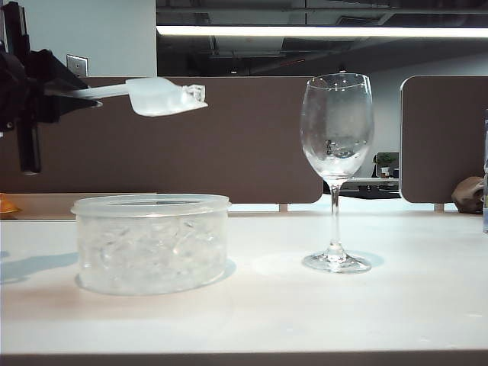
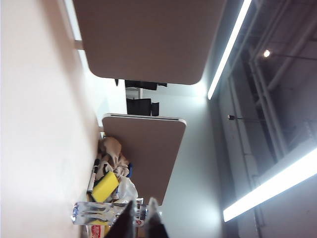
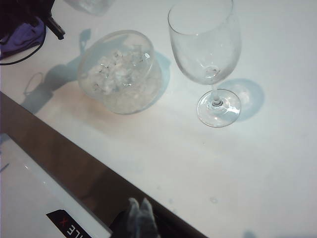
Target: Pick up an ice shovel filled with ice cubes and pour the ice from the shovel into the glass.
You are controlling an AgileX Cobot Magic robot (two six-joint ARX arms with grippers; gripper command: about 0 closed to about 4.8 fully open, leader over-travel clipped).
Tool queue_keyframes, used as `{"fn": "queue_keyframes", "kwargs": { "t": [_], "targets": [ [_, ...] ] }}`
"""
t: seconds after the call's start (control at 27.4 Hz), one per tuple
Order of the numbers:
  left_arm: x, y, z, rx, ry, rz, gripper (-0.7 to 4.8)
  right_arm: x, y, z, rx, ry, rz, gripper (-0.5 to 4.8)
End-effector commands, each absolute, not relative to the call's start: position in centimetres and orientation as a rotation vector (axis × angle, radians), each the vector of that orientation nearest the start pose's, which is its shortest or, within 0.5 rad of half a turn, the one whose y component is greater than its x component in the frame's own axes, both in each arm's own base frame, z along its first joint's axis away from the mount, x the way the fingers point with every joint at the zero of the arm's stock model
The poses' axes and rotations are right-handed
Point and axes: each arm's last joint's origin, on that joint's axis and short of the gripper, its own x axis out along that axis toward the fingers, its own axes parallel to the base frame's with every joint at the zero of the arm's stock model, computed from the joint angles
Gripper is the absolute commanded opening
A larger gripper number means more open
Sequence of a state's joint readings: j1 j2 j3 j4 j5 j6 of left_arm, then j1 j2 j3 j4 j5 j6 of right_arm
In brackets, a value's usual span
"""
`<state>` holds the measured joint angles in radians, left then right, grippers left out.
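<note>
An office worktop (image 1: 396, 305) under strip lights, brown partitions behind. The shovel (image 1: 156, 97) hangs level above the ice tub (image 1: 151, 244), one cube (image 1: 194, 93) at its lip; light, stiff and slick, it is best held far back on the handle. The left hand (image 1: 53, 95) clamps it there. The glass (image 1: 336, 171) (thin, fragile, tippy) stands right. The right hand (image 3: 140, 218), parked high, looks closed.

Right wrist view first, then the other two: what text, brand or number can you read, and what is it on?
"LE X": black label on the white panel near the right claw, upside down, cut off by the picture's edge.
Left wrist view: the bottle has a label, too blurred to read.
Exterior view: no text. The left claw holds the ice shovel high on the left.
</note>
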<state>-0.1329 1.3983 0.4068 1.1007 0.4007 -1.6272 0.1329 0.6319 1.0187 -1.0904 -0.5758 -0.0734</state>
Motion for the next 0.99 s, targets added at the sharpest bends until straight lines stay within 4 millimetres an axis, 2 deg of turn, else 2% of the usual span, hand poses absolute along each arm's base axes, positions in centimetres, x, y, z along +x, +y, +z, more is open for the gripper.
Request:
{"fn": "queue_keyframes", "kwargs": {
  "t": [0.04,0.33,0.58,0.99],
  "targets": [
    [25.1,-4.5,20.7,-1.538,0.329,-0.518,-0.06,7.8,2.6,35.0,0.081,0.655,0.709,-0.05],
    [25.8,-4.6,21.8,-1.527,0.318,-0.53,-0.06,7.8,2.6,35.0,0.081,0.655,0.709,-0.05],
    [26.4,-4.7,23.6,-1.493,0.3,-0.544,-0.06,7.8,2.6,35.0,0.081,0.655,0.709,-0.05],
    [27.1,-7.4,26.2,-1.444,0.317,-0.604,-0.06,7.8,2.6,35.0,0.081,0.655,0.709,-0.05]
  ]
}}
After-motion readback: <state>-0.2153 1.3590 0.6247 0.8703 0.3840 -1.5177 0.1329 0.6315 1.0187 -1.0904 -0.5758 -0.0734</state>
